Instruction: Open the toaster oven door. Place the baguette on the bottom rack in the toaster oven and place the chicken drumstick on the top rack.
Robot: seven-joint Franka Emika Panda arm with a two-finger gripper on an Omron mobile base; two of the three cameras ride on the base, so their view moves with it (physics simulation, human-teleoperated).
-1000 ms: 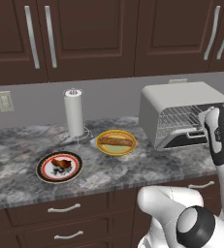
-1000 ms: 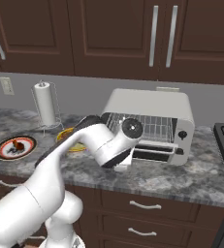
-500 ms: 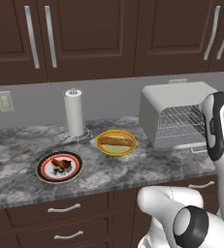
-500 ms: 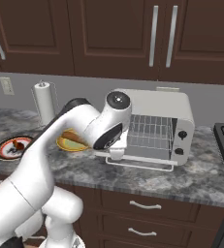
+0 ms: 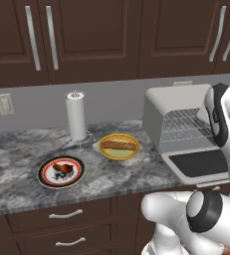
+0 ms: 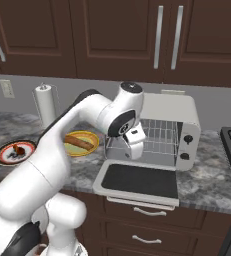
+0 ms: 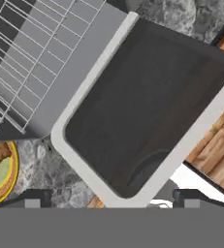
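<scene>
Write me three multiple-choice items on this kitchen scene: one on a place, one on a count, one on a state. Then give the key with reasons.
1. Where does the baguette lie?
A. on the yellow plate
B. on the oven's rack
C. on the door

2. How many black knobs does the toaster oven show?
A. one
B. two
C. four

3. How is the toaster oven door?
A. shut
B. half raised
C. folded down flat

Key: 1 A, the loaf rests on that plate beside the paper towel roll. 2 B, two sit one above the other on its right panel. 3 C, the glass lies level on the counter, racks exposed.
</scene>
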